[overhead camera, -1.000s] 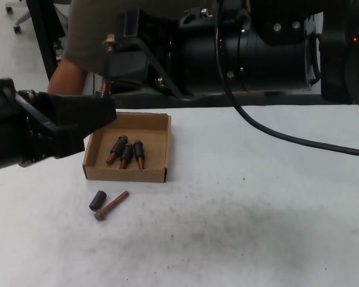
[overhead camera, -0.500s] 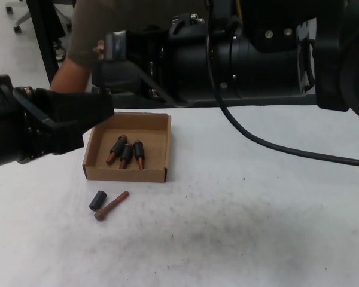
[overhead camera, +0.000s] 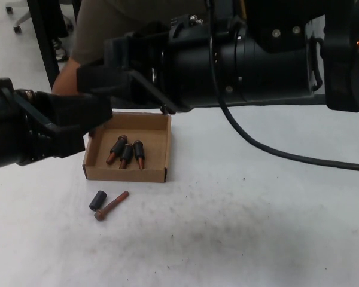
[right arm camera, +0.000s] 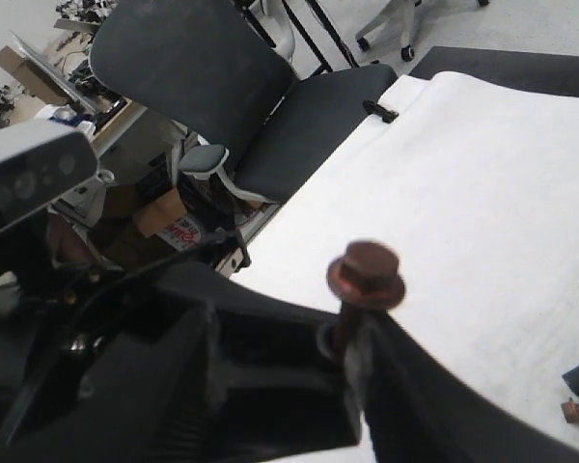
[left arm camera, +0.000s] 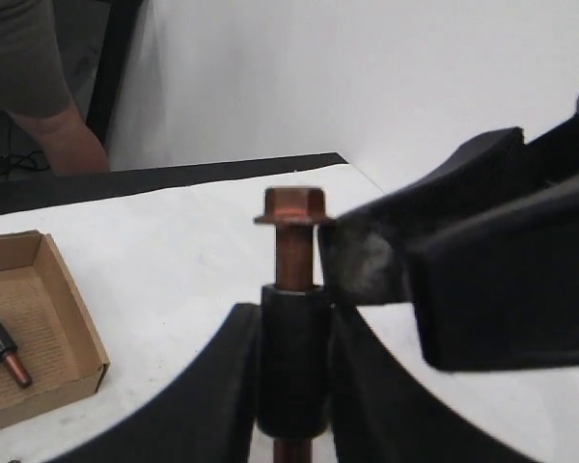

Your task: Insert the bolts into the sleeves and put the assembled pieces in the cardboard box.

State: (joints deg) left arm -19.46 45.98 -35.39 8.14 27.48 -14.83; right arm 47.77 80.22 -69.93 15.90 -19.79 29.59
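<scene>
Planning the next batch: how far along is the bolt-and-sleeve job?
Done: three assembled pieces lie in the cardboard box. In hand: left tool grips a sleeve with a bolt partway in, right tool open and empty. Left: seat it, box it, then the loose sleeve and loose bolt on the bench.

The bolt [left arm camera: 291,207] is coppery metal with a soft sheen on its flanged head. The sleeve [left arm camera: 293,357] around its shank is matt black, rubber or plastic by the look of it. The cardboard box [left arm camera: 72,311] is plain brown and matt, its floor finely ribbed. The table [overhead camera: 257,227] has a white matt covering, smudged grey in patches. The arm housing [overhead camera: 263,60] is glossy black, and its cable [overhead camera: 287,156] is smooth and duller.
</scene>
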